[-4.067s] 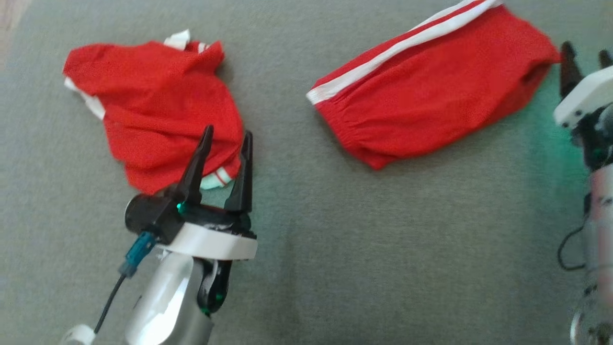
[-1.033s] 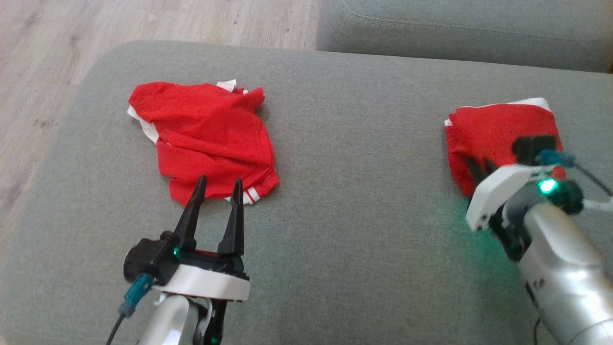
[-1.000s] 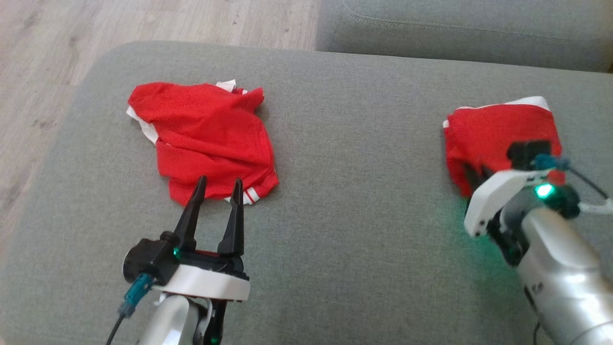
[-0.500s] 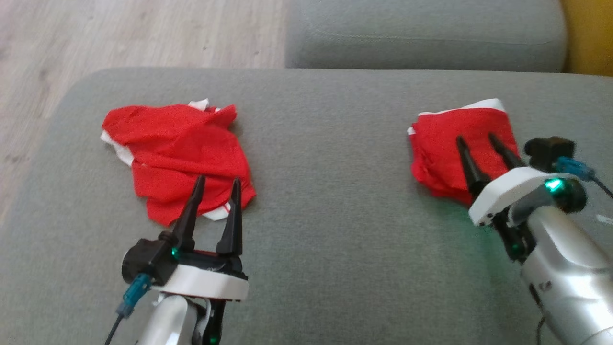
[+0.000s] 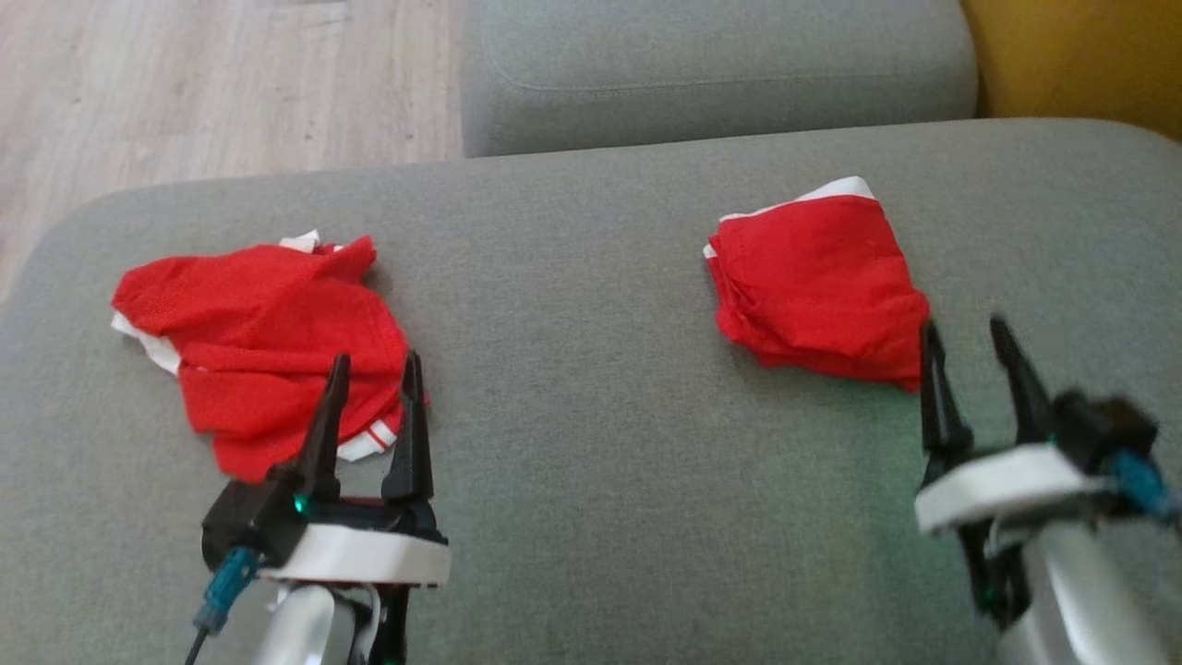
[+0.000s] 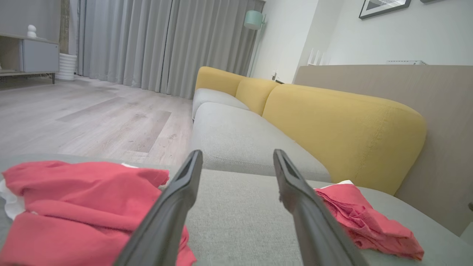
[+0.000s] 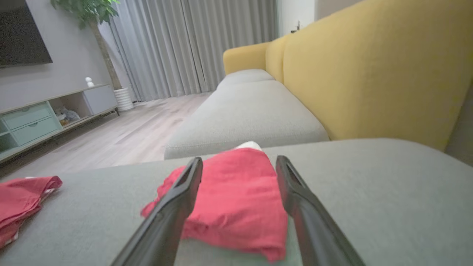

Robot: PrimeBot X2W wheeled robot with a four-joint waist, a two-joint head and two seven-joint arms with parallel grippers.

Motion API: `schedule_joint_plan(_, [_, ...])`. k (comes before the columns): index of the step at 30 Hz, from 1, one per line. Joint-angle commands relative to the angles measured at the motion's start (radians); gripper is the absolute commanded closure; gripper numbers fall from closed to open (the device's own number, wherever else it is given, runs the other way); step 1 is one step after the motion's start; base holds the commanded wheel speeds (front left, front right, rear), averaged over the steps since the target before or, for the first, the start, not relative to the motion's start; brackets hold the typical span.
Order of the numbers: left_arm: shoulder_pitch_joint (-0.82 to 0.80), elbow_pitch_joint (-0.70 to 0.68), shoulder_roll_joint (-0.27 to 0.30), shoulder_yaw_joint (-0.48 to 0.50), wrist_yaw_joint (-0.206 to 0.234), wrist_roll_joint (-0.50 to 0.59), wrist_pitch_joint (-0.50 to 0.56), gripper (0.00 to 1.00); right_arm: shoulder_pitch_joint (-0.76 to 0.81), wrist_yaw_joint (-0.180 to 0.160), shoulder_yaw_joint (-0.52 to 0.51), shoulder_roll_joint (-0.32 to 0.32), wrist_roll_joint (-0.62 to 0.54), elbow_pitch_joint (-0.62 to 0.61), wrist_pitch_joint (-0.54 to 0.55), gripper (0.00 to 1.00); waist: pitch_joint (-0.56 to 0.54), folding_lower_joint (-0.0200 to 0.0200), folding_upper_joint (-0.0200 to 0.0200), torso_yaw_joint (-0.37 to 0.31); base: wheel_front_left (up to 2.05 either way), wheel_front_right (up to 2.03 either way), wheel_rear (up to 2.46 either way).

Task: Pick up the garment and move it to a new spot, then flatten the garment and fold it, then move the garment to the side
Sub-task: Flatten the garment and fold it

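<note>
Pulls right gripper (image 5: 962, 328) back to just beside folded garment (image 5: 817, 277), jaws wide and empty as on left gripper (image 5: 375, 360), leaving set-aside step seemingly done.

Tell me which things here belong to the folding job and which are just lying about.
Job: folded red garment; right gripper, open near its edge; grey seat cushion beneath.
Lying about: crumpled red garment; left gripper, open, holding nothing; yellow backrest.

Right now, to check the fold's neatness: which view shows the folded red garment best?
The head view: it looks down on the whole folded red garment. The right wrist view sees it low, partly behind dark fingers; the left wrist view catches it edge-on.
</note>
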Motion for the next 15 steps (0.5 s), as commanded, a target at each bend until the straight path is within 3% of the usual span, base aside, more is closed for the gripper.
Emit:
schedule_joint_plan(1, [-0.022, -0.033, 0.005, 0.031, 0.006, -0.008, -0.005, 0.0, -0.014, -0.001, 0.004, 0.01, -0.016, -0.055, -0.011, 0.0, 0.008, 0.0001, -0.0001, -0.006, 0.0, 0.0, 0.0])
schedule_joint_plan(10, [-0.061, -0.04, 0.005, 0.007, -0.001, 0.002, -0.005, 0.0, -0.015, -0.001, -0.069, 0.051, -0.081, -0.172, 0.058, 0.0, 0.1, 0.0001, -0.0001, 0.016, 0.0, 0.0, 0.0])
schedule_joint_plan(11, [-0.071, -0.04, 0.005, 0.003, -0.003, 0.003, -0.005, 0.0, -0.032, -0.001, -0.081, 0.052, -0.078, -0.175, 0.069, 1.0, 0.116, 0.0001, -0.0001, 0.025, 0.0, 0.0, 0.0])
schedule_joint_plan(15, [-0.109, -0.044, 0.005, -0.015, -0.008, 0.004, -0.005, 0.0, -0.13, -0.001, -0.113, 0.039, -0.101, -0.14, 0.118, 1.0, 0.184, 0.0001, -0.0001, 0.065, 0.0, 0.0, 0.0])
